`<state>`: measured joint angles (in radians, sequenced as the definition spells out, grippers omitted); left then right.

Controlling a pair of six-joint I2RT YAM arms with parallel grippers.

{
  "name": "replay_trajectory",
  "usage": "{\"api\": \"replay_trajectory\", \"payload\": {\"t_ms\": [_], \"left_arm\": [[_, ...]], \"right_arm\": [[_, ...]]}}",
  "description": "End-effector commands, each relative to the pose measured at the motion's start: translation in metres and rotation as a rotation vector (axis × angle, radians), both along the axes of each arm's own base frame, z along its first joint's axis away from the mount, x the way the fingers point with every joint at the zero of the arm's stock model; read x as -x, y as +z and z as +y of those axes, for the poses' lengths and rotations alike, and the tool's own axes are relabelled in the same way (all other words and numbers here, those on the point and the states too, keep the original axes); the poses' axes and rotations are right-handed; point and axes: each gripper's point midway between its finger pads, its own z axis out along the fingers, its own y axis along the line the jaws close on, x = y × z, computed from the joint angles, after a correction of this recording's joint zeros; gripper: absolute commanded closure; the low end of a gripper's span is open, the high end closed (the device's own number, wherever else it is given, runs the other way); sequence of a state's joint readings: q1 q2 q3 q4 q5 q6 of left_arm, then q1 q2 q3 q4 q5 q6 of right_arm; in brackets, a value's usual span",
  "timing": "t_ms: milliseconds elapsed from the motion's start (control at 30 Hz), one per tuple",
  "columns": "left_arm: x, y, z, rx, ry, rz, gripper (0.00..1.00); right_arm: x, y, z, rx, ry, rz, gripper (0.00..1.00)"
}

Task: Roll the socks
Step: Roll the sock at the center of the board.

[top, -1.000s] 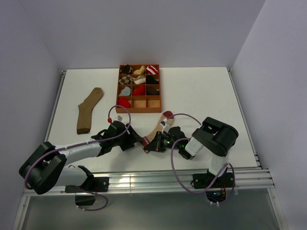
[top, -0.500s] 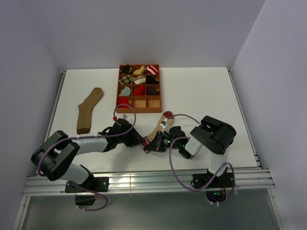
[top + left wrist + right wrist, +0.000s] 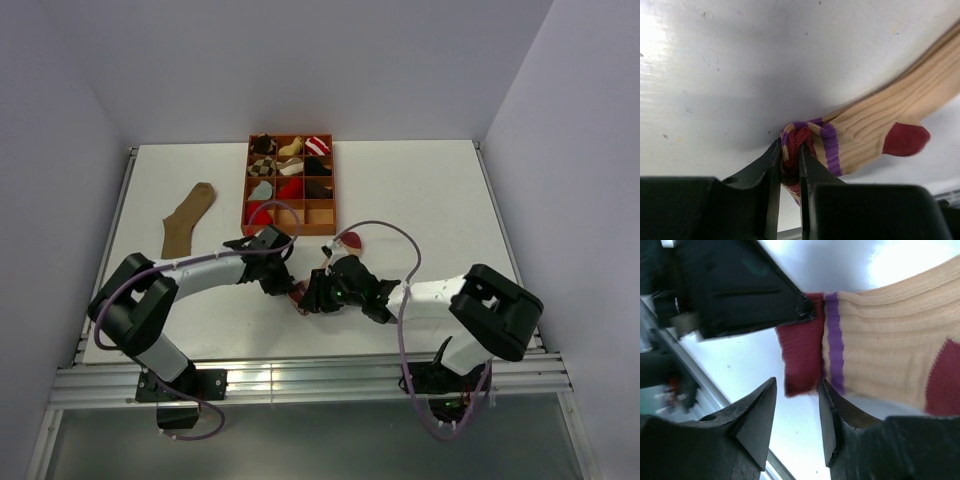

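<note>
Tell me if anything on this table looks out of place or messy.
One end of the striped sock is bunched up, pinched by the left gripper. The brown sock lies flat and unrolled at the left, apart from the tray.

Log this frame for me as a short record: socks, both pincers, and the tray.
striped sock: lying on table, one end pinched
left pincer: shut on striped sock's end
right pincer: open, close to that same end
brown sock: unrolled, far left of table, untouched
tray: holds rolled bundles, some compartments empty
</note>
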<state>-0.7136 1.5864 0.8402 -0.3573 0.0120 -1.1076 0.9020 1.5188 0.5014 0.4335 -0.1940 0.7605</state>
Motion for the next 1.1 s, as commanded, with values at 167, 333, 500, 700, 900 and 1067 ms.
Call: {"api": "replay_trajectory", "payload": {"t_ms": [167, 333, 500, 700, 900, 1067], "left_arm": [[0.014, -0.016, 0.018, -0.256, -0.132, 0.147, 0.99], [0.015, -0.017, 0.013, -0.279, -0.173, 0.165, 0.99], [0.016, -0.02, 0.012, -0.299, -0.192, 0.184, 0.99], [0.017, -0.023, 0.012, -0.31, -0.202, 0.191, 0.99], [0.018, -0.025, 0.013, -0.314, -0.218, 0.196, 1.0], [0.018, -0.026, 0.012, -0.31, -0.233, 0.197, 0.99]], "right_arm": [[-0.016, 0.034, -0.029, 0.39, -0.15, -0.394, 0.51], [-0.006, 0.048, -0.01, 0.515, -0.118, -0.569, 0.48], [0.002, 0.037, 0.014, 0.639, -0.078, -0.644, 0.47], [0.0, 0.016, 0.014, 0.779, -0.11, -0.68, 0.47], [-0.004, 0.004, 0.006, 0.851, -0.129, -0.692, 0.48], [-0.001, -0.013, 0.006, 0.886, -0.097, -0.669, 0.5]]}}
